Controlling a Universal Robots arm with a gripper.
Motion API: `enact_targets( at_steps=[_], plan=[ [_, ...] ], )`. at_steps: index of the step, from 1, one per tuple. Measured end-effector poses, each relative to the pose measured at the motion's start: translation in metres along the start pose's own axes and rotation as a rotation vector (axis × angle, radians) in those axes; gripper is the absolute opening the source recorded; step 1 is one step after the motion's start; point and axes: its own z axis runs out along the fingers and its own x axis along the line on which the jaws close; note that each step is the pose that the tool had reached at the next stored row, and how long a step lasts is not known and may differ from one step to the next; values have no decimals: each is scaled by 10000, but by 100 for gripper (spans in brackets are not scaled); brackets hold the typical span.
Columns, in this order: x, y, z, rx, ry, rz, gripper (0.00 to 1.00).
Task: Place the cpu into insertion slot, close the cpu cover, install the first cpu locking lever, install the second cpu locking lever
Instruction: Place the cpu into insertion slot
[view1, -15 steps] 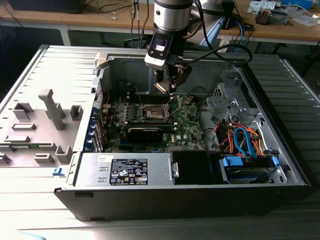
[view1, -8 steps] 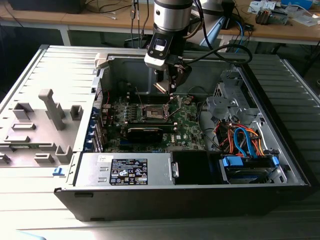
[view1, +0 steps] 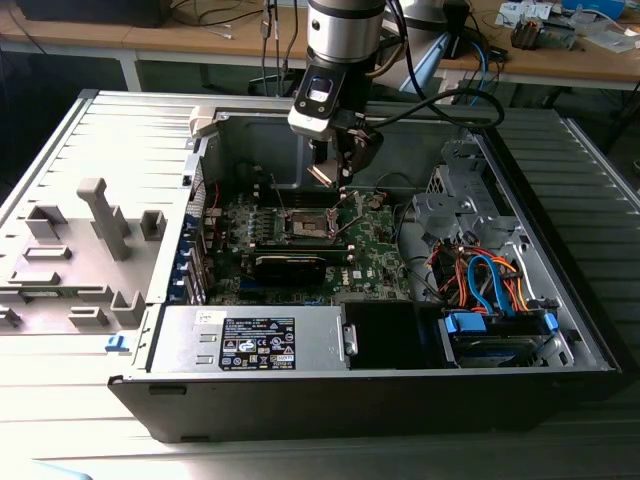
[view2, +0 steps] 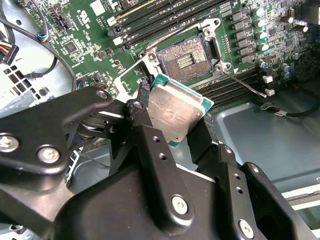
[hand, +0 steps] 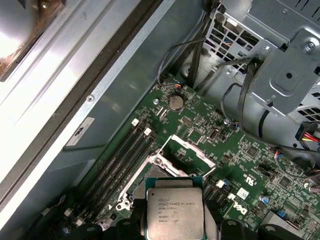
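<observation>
Two black fingers (view2: 150, 142) of the gripper (view2: 172, 122) were clamped on opposite edges of the cpu (view2: 177, 107), which was carried with its silver-grey top facing the wrist cameras. The chip hung above the insertion slot (view2: 184, 59), clear of it and not seated; whether it sat squarely over the slot could not be told. The slot lay bare, its field of contacts exposed. The cpu cover (hand: 195, 149) stood swung open at one edge of the slot, and a thin metal lever (view2: 245, 83) angled away from the slot's corner, so nothing appeared to block the way down. The step in hand looked like the placing of the chip, with the later steps untouched. Doing it well would call for keeping the chip level with the slot, matching its corners and edge notches to the slot's rim, and lowering it straight, without sliding it across the contacts, since those looked delicate. Letting go should wait until the chip rested flat inside the rim.
</observation>
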Motion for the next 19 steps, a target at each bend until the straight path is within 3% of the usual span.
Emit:
enact_targets(
  at_steps=[19],
  plan=[
    [0, 0, 2, -4, -11, 234, 55]
  ],
)
